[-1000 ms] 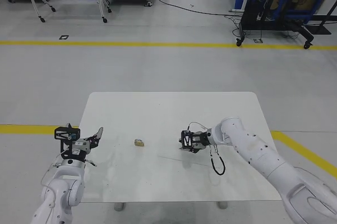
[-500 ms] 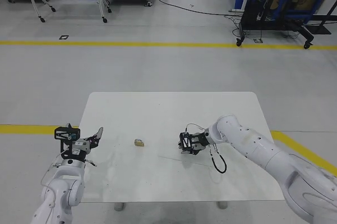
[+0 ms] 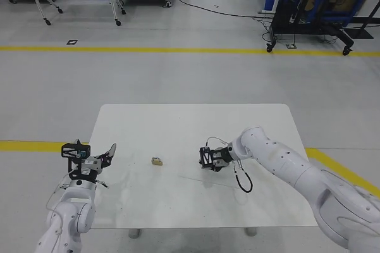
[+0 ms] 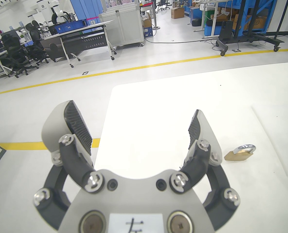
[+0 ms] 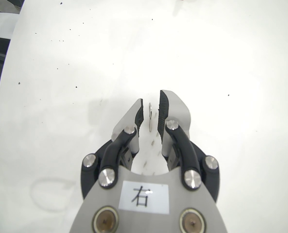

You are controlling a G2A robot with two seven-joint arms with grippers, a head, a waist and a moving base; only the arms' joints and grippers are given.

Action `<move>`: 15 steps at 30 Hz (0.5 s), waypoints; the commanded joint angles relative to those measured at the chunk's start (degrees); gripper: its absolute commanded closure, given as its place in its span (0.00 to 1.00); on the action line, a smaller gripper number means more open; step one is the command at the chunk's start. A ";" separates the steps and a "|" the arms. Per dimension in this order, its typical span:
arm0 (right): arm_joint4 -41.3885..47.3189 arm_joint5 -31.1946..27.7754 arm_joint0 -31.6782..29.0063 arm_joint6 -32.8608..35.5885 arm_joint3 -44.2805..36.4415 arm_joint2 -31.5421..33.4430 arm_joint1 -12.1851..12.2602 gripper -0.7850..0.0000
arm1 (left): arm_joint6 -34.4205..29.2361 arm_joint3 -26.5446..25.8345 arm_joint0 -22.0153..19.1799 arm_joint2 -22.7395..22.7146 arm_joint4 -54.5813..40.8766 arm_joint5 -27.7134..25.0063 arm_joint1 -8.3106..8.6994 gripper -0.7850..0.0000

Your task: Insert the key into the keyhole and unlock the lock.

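The right pincer (image 5: 150, 97) is straddling the key (image 5: 150, 117) near the middle of the desk (image 3: 177, 120), jaws slightly apart, seemingly to pinch it, while the padlock (image 3: 157, 161) is lying toward the left edge, where the left pincer (image 4: 134, 109) is hovering wide open.

The lock (image 4: 238, 155) looks like dull brass, its shackle (image 4: 247, 147) shiny silvery metal; the key (image 5: 150, 115) is thin bright metal; the table (image 3: 177, 126) is smooth matt white.
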 commanded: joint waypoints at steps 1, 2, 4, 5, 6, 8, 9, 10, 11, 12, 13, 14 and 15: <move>0.47 0.00 0.19 1.07 0.41 -0.31 -0.52 0.87 | 0.00 0.00 0.00 0.00 0.00 0.00 0.00 0.00; 0.68 0.00 0.28 1.44 0.50 -0.53 -0.80 0.88 | 0.00 0.00 0.00 0.00 0.00 0.00 0.00 0.00; 0.91 0.00 0.52 1.86 0.91 -1.01 -1.25 0.89 | 0.00 0.00 0.00 0.00 0.00 0.00 0.00 0.00; 0.96 0.00 0.65 2.04 1.09 -1.27 -1.45 0.89 | 0.00 0.00 0.00 0.00 0.00 0.00 0.00 0.00; 1.00 0.00 0.77 2.15 1.27 -1.57 -1.64 0.91 | 0.00 0.00 0.00 0.00 0.00 0.00 0.00 0.00; 1.09 0.00 1.04 1.96 1.58 -2.20 -1.93 1.00 | 0.00 0.00 0.00 0.00 0.00 0.00 0.00 0.00; 1.18 0.00 1.20 1.97 2.00 -2.43 -2.04 1.00 | 0.00 0.00 0.00 0.00 0.00 0.00 0.00 0.00; 1.35 0.00 1.33 2.01 2.30 -2.61 -2.16 1.00 | 0.00 0.00 0.00 0.00 0.00 0.00 0.00 0.00; 1.42 0.00 1.46 2.08 2.51 -2.77 -2.26 1.00 | 0.00 0.00 0.00 0.00 0.00 0.00 0.00 0.00; 1.38 0.00 1.60 2.17 2.69 -2.86 -2.33 1.00 | 0.00 0.00 0.00 0.00 0.00 0.00 0.00 0.00; 1.38 0.00 1.70 2.06 2.79 -2.82 -2.36 1.00 | 0.00 0.00 0.00 0.00 0.00 0.00 0.00 0.00; 1.21 0.00 1.81 1.68 2.74 -2.69 -2.34 1.00 | 0.00 0.00 0.00 0.00 0.00 0.00 0.00 0.00; 0.80 0.06 1.86 1.15 2.65 -2.50 -2.24 1.00 | 0.00 0.00 0.00 0.00 0.00 0.00 0.00 0.00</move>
